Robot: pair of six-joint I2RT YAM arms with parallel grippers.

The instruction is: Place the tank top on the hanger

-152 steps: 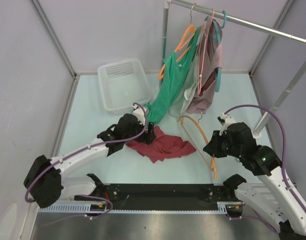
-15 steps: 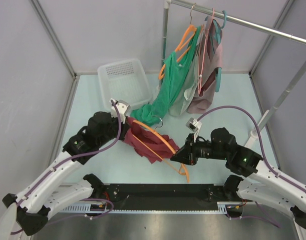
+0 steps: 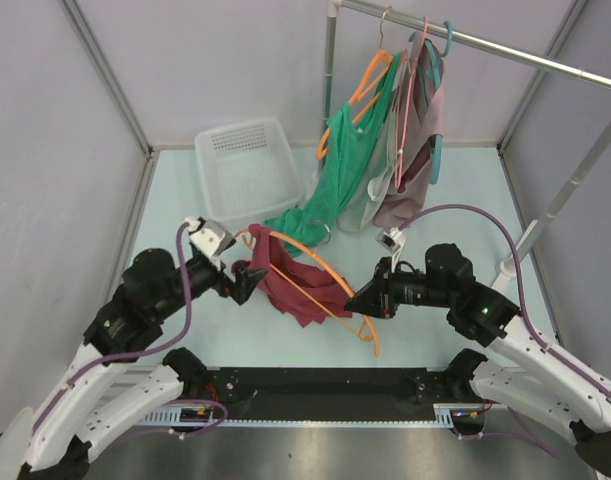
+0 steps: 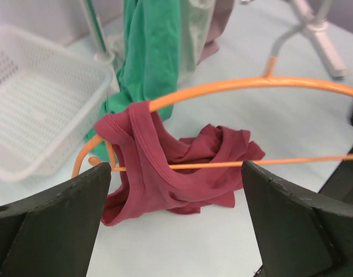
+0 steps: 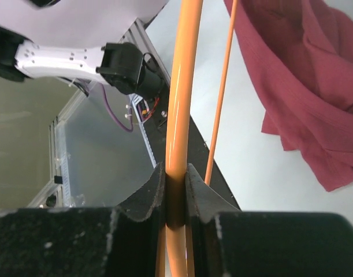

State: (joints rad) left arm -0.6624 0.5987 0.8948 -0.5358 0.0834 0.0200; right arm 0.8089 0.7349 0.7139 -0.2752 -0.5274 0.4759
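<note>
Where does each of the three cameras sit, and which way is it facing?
Top external: above and behind the bases, looking down on the table; both arms show, with left gripper and right gripper.
Left wrist: on the left arm, looking between its open fingers at the tank top hanging on the hanger.
Right wrist: on the right arm, looking along its fingers clamped on the hanger.
Shared: all three show hanger and tank top.

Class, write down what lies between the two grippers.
The tank top, draped on the orange hanger, lies between the left gripper and the right gripper; the top external view shows it.
</note>
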